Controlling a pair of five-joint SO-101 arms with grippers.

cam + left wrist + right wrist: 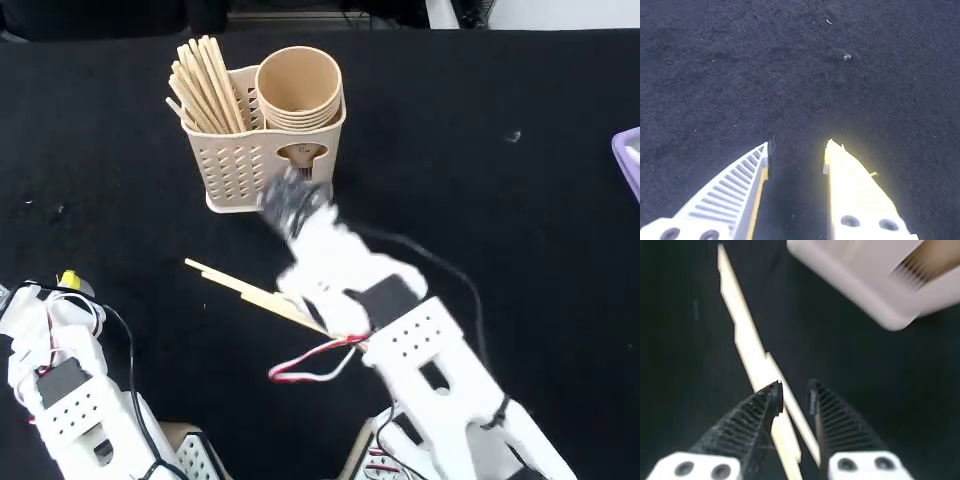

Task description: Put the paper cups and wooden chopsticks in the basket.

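A beige slotted basket [240,170] stands at the back of the black table. One of its compartments holds a stack of paper cups [298,85], the other a bundle of wooden chopsticks [205,85]. A loose group of chopsticks [255,292] [747,340] lies flat on the cloth in front of the basket. My right gripper [290,205] [795,390] hovers slightly open between the basket [855,275] and the loose group, whose near end runs under its fingertips. My left gripper [60,290] [796,147] is open over bare cloth at the front left.
A purple object [628,155] pokes in at the right edge. The right arm's body and red-white cable [310,365] lie over the near end of the loose chopsticks. Black cloth stretches wide on both sides of the basket.
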